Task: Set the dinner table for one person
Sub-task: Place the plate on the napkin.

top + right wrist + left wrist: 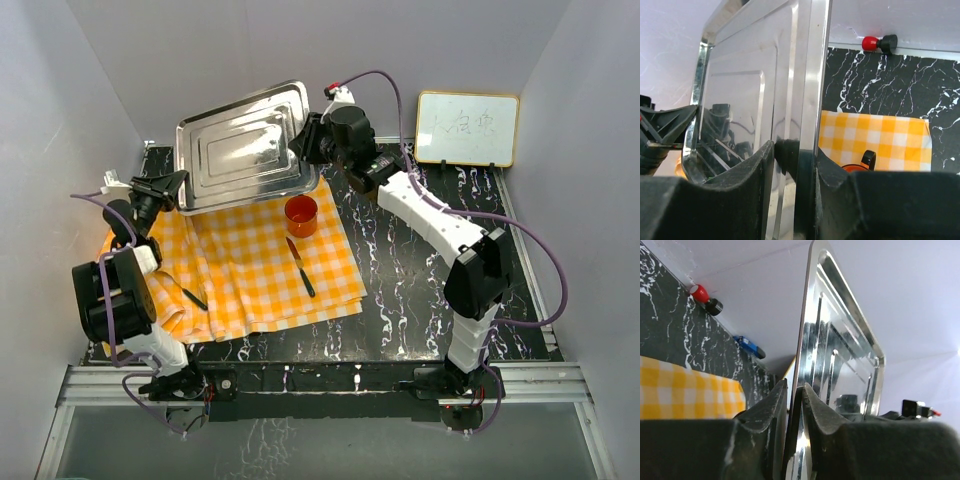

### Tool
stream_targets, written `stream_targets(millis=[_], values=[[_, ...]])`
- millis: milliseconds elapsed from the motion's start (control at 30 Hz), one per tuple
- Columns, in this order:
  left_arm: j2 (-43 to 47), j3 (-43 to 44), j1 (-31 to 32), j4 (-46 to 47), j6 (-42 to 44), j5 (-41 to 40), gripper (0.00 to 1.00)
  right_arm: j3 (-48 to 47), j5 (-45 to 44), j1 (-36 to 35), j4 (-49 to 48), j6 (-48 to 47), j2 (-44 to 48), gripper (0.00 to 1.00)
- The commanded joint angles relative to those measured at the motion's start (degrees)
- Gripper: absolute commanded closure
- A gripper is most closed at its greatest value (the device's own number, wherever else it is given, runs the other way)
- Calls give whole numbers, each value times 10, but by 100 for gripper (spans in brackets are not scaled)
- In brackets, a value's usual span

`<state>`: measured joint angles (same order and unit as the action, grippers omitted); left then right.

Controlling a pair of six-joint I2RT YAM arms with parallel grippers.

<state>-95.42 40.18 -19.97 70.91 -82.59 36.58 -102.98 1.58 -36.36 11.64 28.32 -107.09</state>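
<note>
left gripper and right gripper each pinched narrow on opposite rims of the steel tray, held up over the far edge of the checked cloth. dinner table lay beneath. two-sided grip likely kept it balanced.

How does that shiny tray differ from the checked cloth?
The steel tray is stiff and mirror-bright; the checked cloth is soft, orange-and-white, and rumpled at its left. The tray is clamped at opposite rims by the left gripper and right gripper; the cloth lies on the dinner table. The tray looks empty; the cloth bears a red cup and a knife. Both are rectangular.
</note>
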Motion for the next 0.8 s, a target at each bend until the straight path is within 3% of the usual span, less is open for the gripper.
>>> stream_targets(millis=[0, 133, 267, 400, 667, 767], values=[[148, 55, 77, -102, 110, 205, 100, 8, 155, -83, -36, -17, -32, 84], [197, 95, 69, -366, 253, 189, 100, 9, 175, -74, -44, -5, -35, 85], [228, 101, 37, -503, 304, 188, 100, 17, 192, -73, -43, 0, -36, 87], [244, 151, 8, -712, 440, 139, 100, 21, 193, -73, -32, 1, -32, 87], [219, 119, 0, -585, 371, 211, 100, 15, 136, -72, 0, -24, -30, 81], [207, 88, -1, -465, 298, 246, 100, 33, 122, -71, -19, -23, -15, 86]])
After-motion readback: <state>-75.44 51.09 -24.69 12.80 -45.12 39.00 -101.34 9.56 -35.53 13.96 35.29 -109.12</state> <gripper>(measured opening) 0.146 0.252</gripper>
